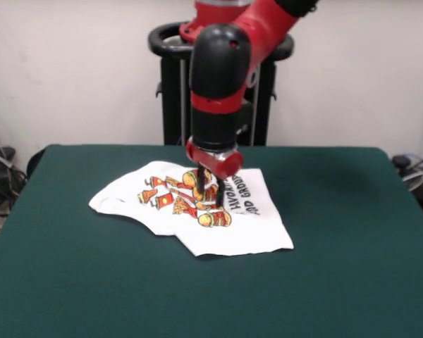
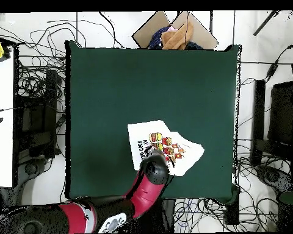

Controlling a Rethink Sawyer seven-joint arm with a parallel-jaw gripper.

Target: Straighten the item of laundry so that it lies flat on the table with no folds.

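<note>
White cloth T-shirt [image 1: 197, 211], printed with red, orange and yellow cartoons and black block lettering, lies on the dark green table [image 1: 338, 282]. Front view: shirt sits around table centre, slightly toward the far side. Its near right corner is spread flat; left end is rumpled, with a fold along the near left edge. Gripper [image 1: 210, 189] points straight down onto the printed middle of the shirt, directly over the cartoons, lettering just right of it. Two dark fingers [image 1: 201, 177] stand a little apart, tips a little above the fabric; some cloth shows between them, but nothing is pinched. Overhead view: the arm covers the shirt's edge nearest the robot base.
</note>
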